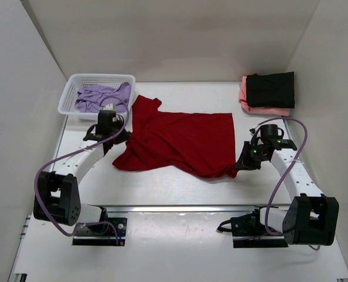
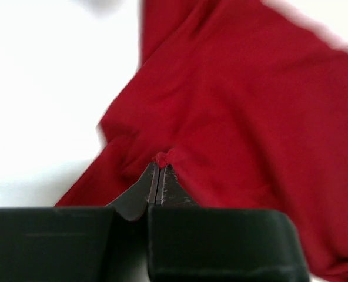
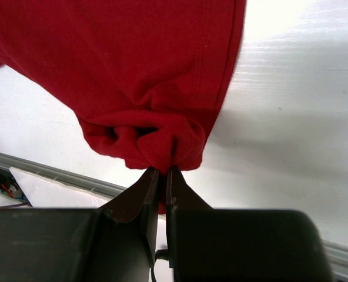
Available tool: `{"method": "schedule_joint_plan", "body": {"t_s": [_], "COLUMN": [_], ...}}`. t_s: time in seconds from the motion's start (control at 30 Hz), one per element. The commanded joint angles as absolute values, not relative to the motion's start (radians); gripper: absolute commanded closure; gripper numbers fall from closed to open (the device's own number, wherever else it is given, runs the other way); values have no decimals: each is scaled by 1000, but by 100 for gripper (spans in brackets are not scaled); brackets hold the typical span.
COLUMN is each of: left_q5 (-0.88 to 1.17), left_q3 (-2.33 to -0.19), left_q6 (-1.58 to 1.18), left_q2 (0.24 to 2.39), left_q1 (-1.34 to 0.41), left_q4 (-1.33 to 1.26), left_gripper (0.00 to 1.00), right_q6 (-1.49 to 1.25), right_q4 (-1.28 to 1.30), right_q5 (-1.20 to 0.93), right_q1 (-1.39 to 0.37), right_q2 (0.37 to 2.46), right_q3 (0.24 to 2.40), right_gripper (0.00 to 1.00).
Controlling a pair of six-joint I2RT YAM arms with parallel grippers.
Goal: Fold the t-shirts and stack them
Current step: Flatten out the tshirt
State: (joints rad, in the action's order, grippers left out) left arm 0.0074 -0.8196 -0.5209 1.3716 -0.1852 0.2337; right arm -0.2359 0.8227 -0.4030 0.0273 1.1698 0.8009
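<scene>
The red shirt lies spread in the middle of the counter, its long axis running 9 to 3 o'clock. My left jaws are closed on a small pinch of its 9 o'clock edge. My right jaws are clamped on a bunched corner at 4 o'clock. The cloth spans between them, each arm at its own end. The left arm and right arm bow outward, wrists low. I judge the fold runs along that axis. A lavender shirt sits in the basket at 10 o'clock. At 2 o'clock a black shirt lies on a pink shirt.
</scene>
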Motion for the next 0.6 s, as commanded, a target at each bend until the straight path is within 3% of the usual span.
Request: {"method": "schedule_joint_plan", "body": {"t_s": [0.0, 0.23, 0.57], "left_q5": [34, 20, 26], "left_q3": [-991, -1435, -1831], "left_q6": [-561, -609, -560], "left_q2": [1276, 1284, 1338], "left_q1": [-190, -166, -164], "left_q4": [209, 189, 133], "left_gripper": [100, 100, 100], "right_q6": [-216, -218, -169], "right_q4": [825, 844, 784], "right_q5": [-364, -226, -72], "right_q1": [31, 54, 64], "right_q2": [1173, 1147, 1092], "right_q3": [905, 1298, 1656], "right_gripper": [100, 100, 100]}}
